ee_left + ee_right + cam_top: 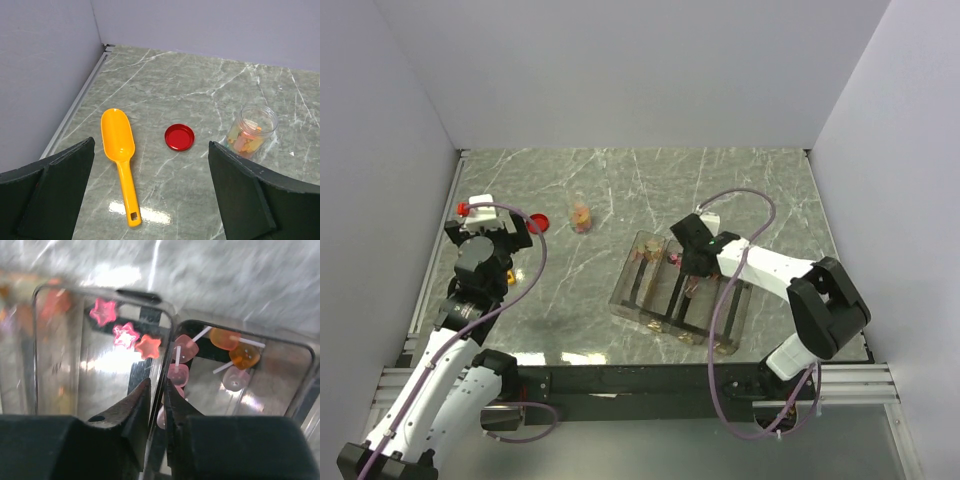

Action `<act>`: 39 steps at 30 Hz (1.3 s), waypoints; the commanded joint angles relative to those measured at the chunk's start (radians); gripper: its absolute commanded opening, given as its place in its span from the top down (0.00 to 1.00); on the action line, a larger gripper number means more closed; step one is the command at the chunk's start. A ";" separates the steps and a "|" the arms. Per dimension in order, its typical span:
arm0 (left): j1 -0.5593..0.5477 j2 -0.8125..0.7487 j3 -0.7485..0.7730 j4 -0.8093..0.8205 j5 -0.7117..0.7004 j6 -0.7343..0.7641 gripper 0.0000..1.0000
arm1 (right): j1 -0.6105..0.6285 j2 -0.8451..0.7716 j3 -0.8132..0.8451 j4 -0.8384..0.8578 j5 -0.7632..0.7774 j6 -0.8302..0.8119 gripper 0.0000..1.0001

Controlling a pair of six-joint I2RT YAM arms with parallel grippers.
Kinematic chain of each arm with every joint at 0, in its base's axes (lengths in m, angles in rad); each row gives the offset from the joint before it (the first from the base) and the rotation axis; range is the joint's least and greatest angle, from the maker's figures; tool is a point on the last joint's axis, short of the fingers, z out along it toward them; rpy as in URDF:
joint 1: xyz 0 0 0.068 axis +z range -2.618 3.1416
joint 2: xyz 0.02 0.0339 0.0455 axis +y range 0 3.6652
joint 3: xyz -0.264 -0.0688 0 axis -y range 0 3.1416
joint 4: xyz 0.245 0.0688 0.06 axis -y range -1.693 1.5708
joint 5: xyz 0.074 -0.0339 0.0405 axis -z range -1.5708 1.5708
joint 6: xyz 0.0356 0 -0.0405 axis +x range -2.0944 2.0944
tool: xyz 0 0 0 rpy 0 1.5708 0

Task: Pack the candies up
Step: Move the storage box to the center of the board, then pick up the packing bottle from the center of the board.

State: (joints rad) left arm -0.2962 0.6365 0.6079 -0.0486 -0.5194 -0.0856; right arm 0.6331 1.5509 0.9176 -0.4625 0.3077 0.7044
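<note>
Small pink, orange and yellow candies (246,139) sit in an open clear jar (581,215) standing on the marble table. More candies lie in a clear divided tray (650,250): pink and orange stars (123,335) in one compartment, pink and orange lollipops (231,348) in the neighbouring one. My right gripper (157,390) is down in the tray with its jaws pinched on the clear divider wall (167,347) between those two compartments. Over the table's left side, my left gripper (151,145) hangs wide open and holds nothing.
A yellow-orange scoop (120,160) lies on the table below my left gripper, bowl toward the back. A flat round red lid (179,137) rests between the scoop and the jar. Grey walls enclose the table at the left, back and right.
</note>
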 commanded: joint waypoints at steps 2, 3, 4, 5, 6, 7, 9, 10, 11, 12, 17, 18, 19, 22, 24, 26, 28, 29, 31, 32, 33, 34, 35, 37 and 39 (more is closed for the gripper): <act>-0.006 -0.005 -0.008 0.041 0.035 0.015 0.00 | -0.085 0.035 0.046 0.067 0.013 -0.157 0.82; -0.006 -0.001 -0.011 0.068 0.057 0.012 0.01 | -0.116 0.049 0.059 0.080 0.004 -0.208 0.84; -0.007 0.002 -0.013 0.070 0.068 0.010 0.00 | -0.133 0.060 0.073 0.091 -0.001 -0.229 0.84; -0.008 0.003 -0.013 0.075 0.079 0.010 0.01 | -0.150 0.072 0.088 0.091 -0.015 -0.246 0.84; -0.008 0.011 -0.011 0.075 0.091 0.004 0.01 | -0.162 0.086 0.122 0.093 -0.031 -0.287 0.84; -0.008 0.014 -0.011 0.078 0.111 0.004 0.01 | -0.191 0.110 0.141 0.102 -0.042 -0.304 0.84; -0.008 0.022 -0.011 0.084 0.134 -0.002 0.01 | -0.220 0.153 0.196 0.108 -0.061 -0.348 0.84; -0.008 0.025 -0.013 0.087 0.151 -0.003 0.01 | -0.252 0.172 0.216 0.114 -0.070 -0.361 0.84; -0.008 0.028 -0.011 0.084 0.163 -0.003 0.00 | -0.269 0.188 0.236 0.117 -0.082 -0.371 0.84; -0.008 0.037 -0.010 0.082 0.174 -0.005 0.01 | -0.283 0.204 0.277 0.119 -0.096 -0.396 0.84; -0.008 0.069 0.001 0.079 0.235 -0.046 0.00 | -0.357 0.337 0.421 0.108 -0.131 -0.489 0.83; -0.008 0.086 0.010 0.075 0.243 -0.055 0.00 | -0.366 0.375 0.470 0.099 -0.134 -0.512 0.83; -0.008 0.097 0.015 0.072 0.248 -0.059 0.00 | -0.374 0.394 0.493 0.097 -0.145 -0.525 0.83; -0.008 0.130 0.029 0.058 0.271 -0.066 0.01 | -0.397 0.469 0.595 0.058 -0.165 -0.554 0.83; -0.008 0.155 0.035 0.056 0.283 -0.071 0.00 | -0.404 0.504 0.657 0.045 -0.171 -0.563 0.83; -0.008 0.181 0.042 0.056 0.285 -0.074 0.01 | -0.409 0.521 0.688 0.048 -0.188 -0.566 0.82; -0.008 0.209 0.053 0.055 0.282 -0.075 0.00 | -0.414 0.554 0.747 0.033 -0.197 -0.569 0.76; -0.008 0.245 0.078 0.050 0.279 -0.078 0.01 | -0.414 0.566 0.766 0.021 -0.194 -0.574 0.64; -0.006 0.296 0.119 -0.003 0.277 -0.097 0.00 | -0.414 0.583 0.814 -0.022 -0.197 -0.576 0.55; -0.006 0.357 0.177 -0.026 0.275 -0.103 0.00 | -0.412 0.575 0.814 -0.024 -0.202 -0.571 0.49; -0.004 0.389 0.208 -0.051 0.271 -0.123 0.01 | -0.414 0.539 0.790 -0.013 -0.209 -0.565 0.47; -0.004 0.423 0.239 -0.098 0.257 -0.134 0.01 | -0.414 0.516 0.771 -0.007 -0.214 -0.554 0.45; -0.003 0.489 0.300 -0.117 0.254 -0.143 0.03 | -0.414 0.487 0.729 -0.002 -0.217 -0.536 0.39; -0.001 0.546 0.357 -0.155 0.271 -0.161 0.06 | -0.412 0.398 0.687 -0.001 -0.231 -0.505 0.32; 0.000 0.629 0.430 -0.175 0.265 -0.174 0.10 | -0.409 0.294 0.614 0.002 -0.258 -0.474 0.25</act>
State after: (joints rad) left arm -0.2996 1.2030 0.9405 -0.1642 -0.2588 -0.2111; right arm 0.2245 2.0350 1.5799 -0.4656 0.0834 0.1806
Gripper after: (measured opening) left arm 0.915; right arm 0.737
